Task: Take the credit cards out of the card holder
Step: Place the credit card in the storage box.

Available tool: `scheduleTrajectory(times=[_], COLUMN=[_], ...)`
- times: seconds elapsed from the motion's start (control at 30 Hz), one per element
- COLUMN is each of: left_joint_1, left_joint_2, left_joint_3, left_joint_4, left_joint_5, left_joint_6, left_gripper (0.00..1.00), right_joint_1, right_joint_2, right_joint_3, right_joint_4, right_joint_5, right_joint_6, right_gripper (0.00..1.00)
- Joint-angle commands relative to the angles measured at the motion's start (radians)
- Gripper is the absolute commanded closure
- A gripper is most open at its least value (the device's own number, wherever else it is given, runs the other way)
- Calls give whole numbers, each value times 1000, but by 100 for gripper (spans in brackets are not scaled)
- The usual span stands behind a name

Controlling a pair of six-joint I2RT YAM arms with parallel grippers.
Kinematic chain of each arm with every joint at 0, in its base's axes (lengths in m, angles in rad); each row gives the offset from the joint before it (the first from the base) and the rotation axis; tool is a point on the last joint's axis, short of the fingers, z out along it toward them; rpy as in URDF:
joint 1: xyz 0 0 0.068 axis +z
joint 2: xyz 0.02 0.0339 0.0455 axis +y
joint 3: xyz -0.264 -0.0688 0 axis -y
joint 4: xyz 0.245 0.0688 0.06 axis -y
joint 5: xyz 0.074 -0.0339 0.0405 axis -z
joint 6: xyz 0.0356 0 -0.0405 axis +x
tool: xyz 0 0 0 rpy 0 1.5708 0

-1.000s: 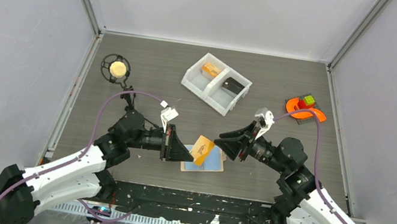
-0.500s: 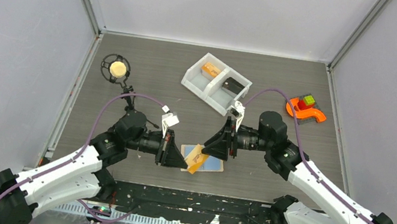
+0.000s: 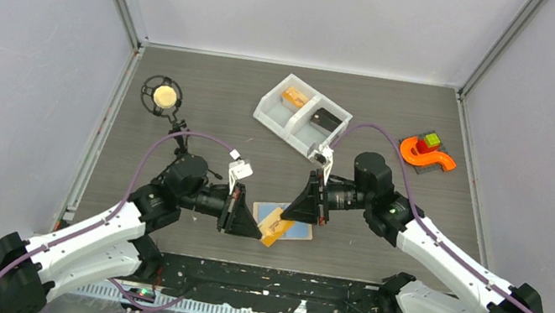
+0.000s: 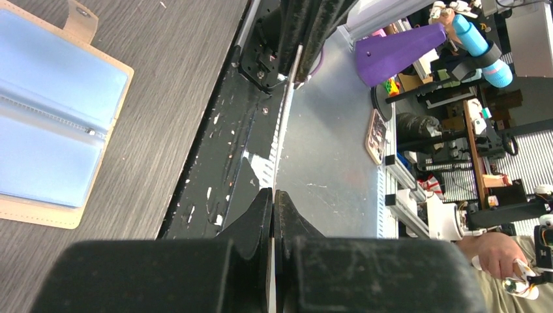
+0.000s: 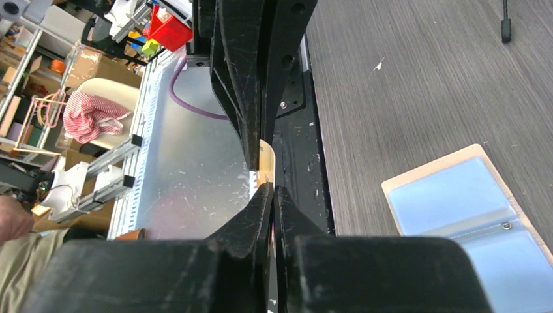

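The beige card holder [image 3: 298, 231] lies open on the table with its light blue lining up; it also shows in the left wrist view [image 4: 52, 124] and in the right wrist view [image 5: 476, 215]. An orange-tan credit card [image 3: 273, 228] is held above the holder's left part. My left gripper [image 3: 261, 229] is shut on one end of it, and my right gripper [image 3: 288, 213] is shut on the other end. The left wrist view shows the card edge-on [image 4: 288, 111] running out from my left gripper [image 4: 274, 192]. In the right wrist view the card [image 5: 266, 163] shows just past my right gripper [image 5: 272, 188].
A white two-compartment bin [image 3: 286, 134] stands behind, with an orange card [image 3: 295, 96] in one half and a dark card [image 3: 325, 118] in the other. A black ring stand with a cream ball [image 3: 162, 95] is at far left. An orange curved piece with small blocks [image 3: 426, 152] is at far right.
My right arm has swung in from the right and closed on the orange card that my left gripper holds. The card has dropped lower over the holder.
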Motion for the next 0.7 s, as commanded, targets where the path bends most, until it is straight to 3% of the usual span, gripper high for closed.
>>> scheduleTrajectory(times=[0.0, 0.03, 0.2, 0.27, 0.5, 0.67], left_joint_1=[6, 6, 5, 6, 6, 6], left_joint_2=[8, 8, 3, -7, -2, 47], left_joint_3=[37, 46, 156, 204, 310, 310], left_joint_4=[1, -30, -254, -329, -527, -515], left_joint_5=[0, -21, -146, -206, -459, -634], left_joint_6=[10, 15, 99, 144, 195, 244], left_gripper=[100, 94, 30, 18, 5, 0], right_joint_1=[-5, -4, -24, -48, -154, -226], right_joint_2=[-23, -34, -66, -62, -34, 91], right_joint_3=[10, 12, 21, 30, 111, 196], right_joint_4=[72, 72, 64, 60, 35, 105], right_joint_5=[-4, 13, 114, 131, 209, 309], right_joint_6=[38, 42, 75, 91, 93, 131], right_gripper=[94, 95, 95, 95, 95, 95])
